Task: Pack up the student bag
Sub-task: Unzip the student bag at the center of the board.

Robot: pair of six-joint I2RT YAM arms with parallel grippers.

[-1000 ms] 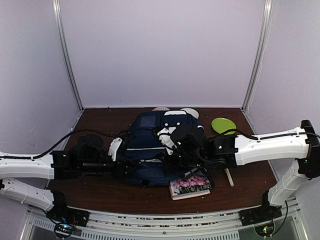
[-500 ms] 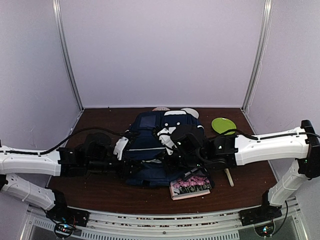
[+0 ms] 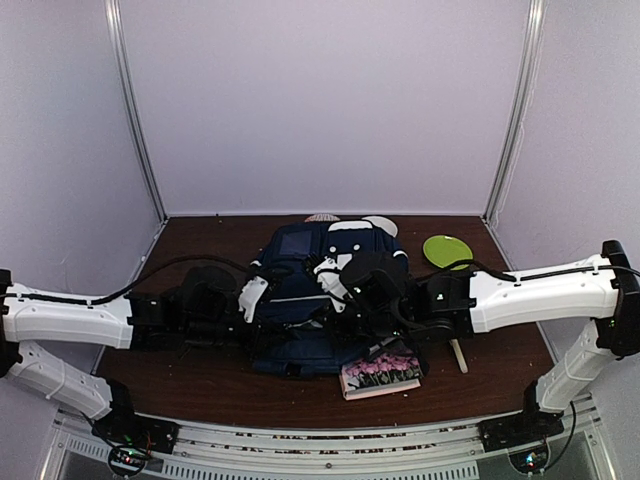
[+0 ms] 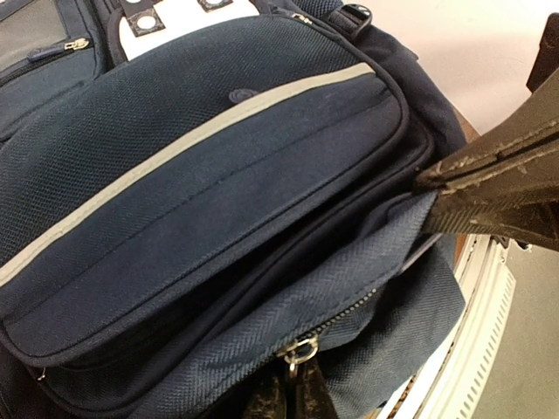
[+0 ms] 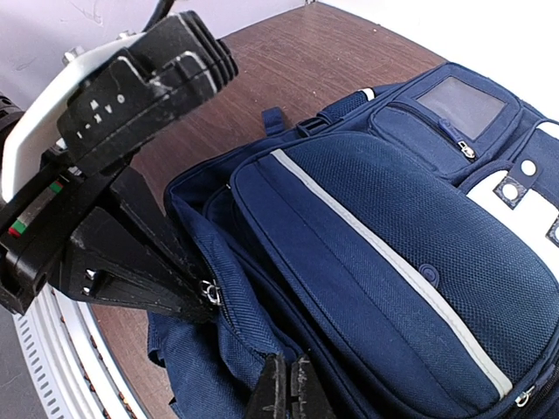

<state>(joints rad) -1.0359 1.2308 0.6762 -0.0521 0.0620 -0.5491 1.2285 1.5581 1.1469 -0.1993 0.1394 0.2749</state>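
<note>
Left end effector [image 4: 293, 394] advanced rightward, pinching student bag [image 4: 218, 175]

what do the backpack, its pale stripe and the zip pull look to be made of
The student bag looks like woven synthetic cloth, perhaps nylon or polyester, matte; a coarse weave shows. The stripe seems a smooth grey tape, possibly reflective, flatter than the cloth. The zipper pull looks metal, by its silvery shine.

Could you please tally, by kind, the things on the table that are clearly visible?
Backpack: 1
Book: 1
Green plate: 1
Pale stick: 1
Total: 4. Whatever lies behind the Backpack is too hidden to count.
</note>
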